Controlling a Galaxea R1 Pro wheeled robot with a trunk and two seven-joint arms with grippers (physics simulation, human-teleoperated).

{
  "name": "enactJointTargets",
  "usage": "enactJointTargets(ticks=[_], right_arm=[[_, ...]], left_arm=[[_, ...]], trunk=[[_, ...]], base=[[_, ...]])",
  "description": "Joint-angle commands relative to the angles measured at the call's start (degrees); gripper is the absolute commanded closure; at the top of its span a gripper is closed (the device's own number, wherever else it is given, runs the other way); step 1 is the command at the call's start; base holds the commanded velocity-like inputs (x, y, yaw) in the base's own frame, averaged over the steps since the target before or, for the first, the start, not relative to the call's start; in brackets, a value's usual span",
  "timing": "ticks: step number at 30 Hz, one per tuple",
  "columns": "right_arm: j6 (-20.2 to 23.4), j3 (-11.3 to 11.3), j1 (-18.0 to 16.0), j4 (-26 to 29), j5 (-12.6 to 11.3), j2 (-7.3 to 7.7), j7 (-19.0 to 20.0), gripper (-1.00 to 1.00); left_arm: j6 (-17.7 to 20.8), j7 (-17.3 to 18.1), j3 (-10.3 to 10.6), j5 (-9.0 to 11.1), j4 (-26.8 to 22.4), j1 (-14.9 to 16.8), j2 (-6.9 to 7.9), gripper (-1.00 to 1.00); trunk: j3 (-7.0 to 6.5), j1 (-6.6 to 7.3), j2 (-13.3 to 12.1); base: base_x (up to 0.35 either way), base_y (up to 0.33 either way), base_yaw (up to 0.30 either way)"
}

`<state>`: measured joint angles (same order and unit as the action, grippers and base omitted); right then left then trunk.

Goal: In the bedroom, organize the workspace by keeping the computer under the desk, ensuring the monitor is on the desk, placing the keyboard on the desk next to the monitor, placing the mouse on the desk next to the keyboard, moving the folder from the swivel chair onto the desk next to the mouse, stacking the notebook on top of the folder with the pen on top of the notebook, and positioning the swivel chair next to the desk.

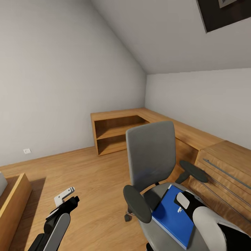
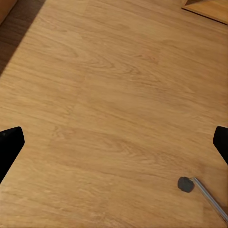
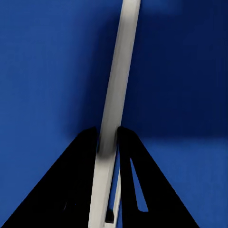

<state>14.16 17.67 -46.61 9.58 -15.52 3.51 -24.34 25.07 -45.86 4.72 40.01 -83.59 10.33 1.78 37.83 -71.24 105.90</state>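
grey upholstered swivel chair (image 1: 150, 158) with black armrests stands on the light wood floor (image 1: 94, 174), beside low light-wood cabinets (image 1: 122, 129). flat bright blue folder (image 1: 173, 216) lies on its seat. right hand (image 3: 108, 142) over the folder is closed on the thin white-silver pen (image 3: 116, 95). left hand (image 2: 114, 142) hangs wide open and empty above the floor, left of the chair.

floor (image 1: 94, 181): matt wood | swivel chair (image 1: 150, 158): grey, probably cloth | folder (image 1: 173, 217): smooth blue
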Motion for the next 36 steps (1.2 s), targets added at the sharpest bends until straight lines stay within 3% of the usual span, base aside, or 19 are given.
enactJointTargets(ticks=[1, 10, 24, 36], right_arm=[[0.26, 0.05, 0.03, -2.11, -0.91, 0.01, -0.35, 1.0], [0.2, 0.02, 0.03, -2.11, -0.91, 0.01, -0.32, 1.0], [-0.14, 0.08, 0.03, -2.09, -0.91, 0.01, -0.25, 1.0], [-0.6, 0.14, 0.03, -2.02, -0.96, 0.02, -0.14, 1.0]], left_arm=[[0.15, -0.46, 0.11, 0.33, -0.08, 0.04, 0.06, -1.0], [0.15, -0.37, 0.11, 0.34, -0.08, 0.06, 0.06, -1.0], [0.07, -0.26, 0.3, 0.25, 0.16, 0.04, 0.06, -1.0], [0.06, -0.1, 0.29, 0.61, 0.4, 0.04, 0.06, -1.0]], trunk=[[0.07, 0.0, 0.02], [0.07, 0.0, 0.02], [-2.44, 3.08, -5.59], [-4.6, 5.71, -10.4]], base=[[0.0, 0.0, 0.0], [0.0, 0.0, 0.0], [-0.01, 0.0, 0.0], [-0.294, 0.0, 0.0]])
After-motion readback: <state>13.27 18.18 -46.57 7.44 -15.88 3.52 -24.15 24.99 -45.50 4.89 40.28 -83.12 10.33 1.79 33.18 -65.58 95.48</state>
